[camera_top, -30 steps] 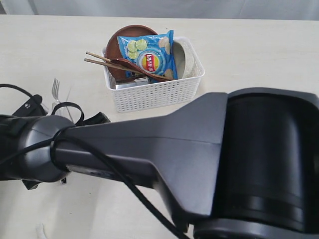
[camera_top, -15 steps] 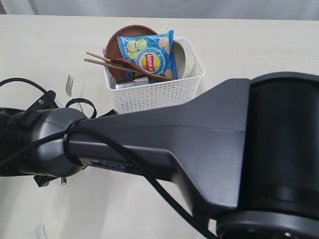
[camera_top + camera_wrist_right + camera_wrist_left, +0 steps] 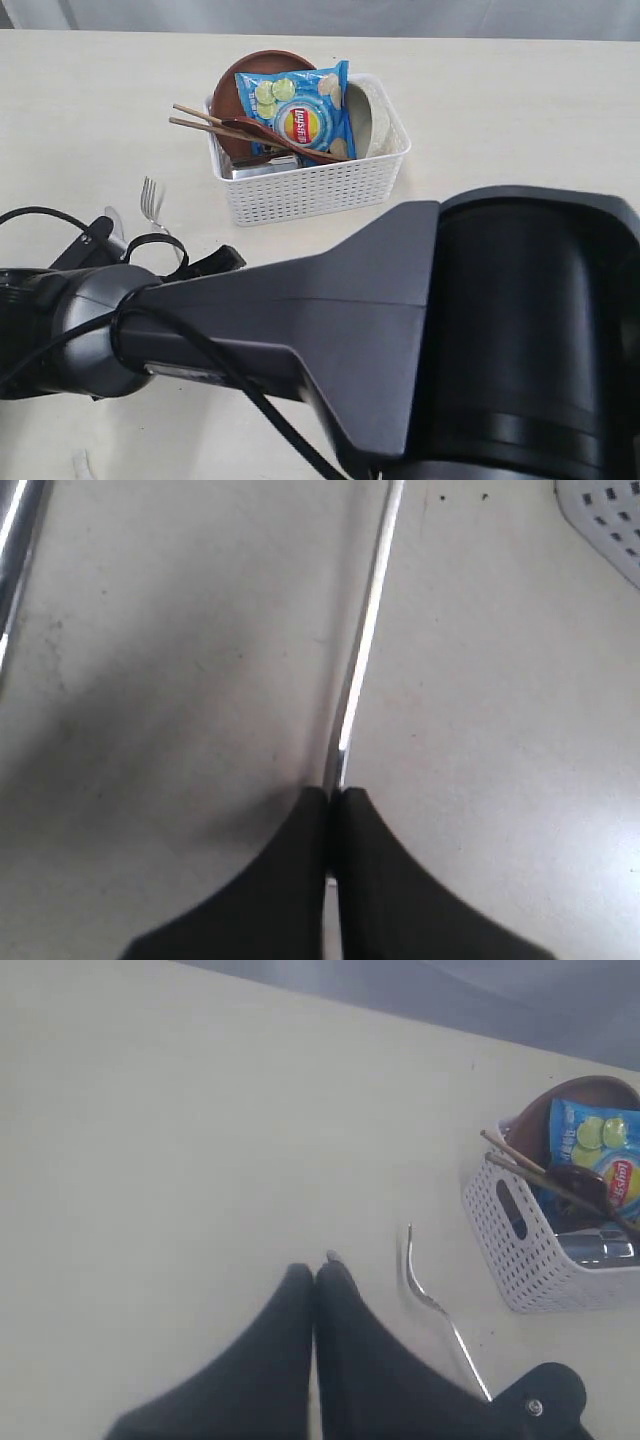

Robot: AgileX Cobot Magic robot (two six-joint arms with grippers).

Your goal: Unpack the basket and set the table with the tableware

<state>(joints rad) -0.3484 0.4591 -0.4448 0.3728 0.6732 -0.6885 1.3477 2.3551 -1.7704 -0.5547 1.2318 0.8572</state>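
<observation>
The white basket [image 3: 310,195] stands on the table [image 3: 520,110] and holds the brown plate [image 3: 255,70], chopsticks [image 3: 205,122], dark spoon [image 3: 250,128], pale bowl [image 3: 372,115] and a steel cup [image 3: 258,168]. My right gripper [image 3: 333,792] is shut on the handle of the steel fork [image 3: 365,630]. The fork [image 3: 150,198] lies low over the table left of the basket. My left gripper [image 3: 316,1268] is shut high above the table. A small grey tip peeks past its fingers. I cannot tell whether it is held.
A blue chip bag [image 3: 298,110] lies on top of the things in the basket. My right arm [image 3: 400,330] reaches across and fills the near half of the exterior view. Another steel piece [image 3: 15,540] lies beside the fork.
The right arm has shifted and carried the fork to the right, closer to the basket, and a little nearer. Both grippers have stayed shut.
</observation>
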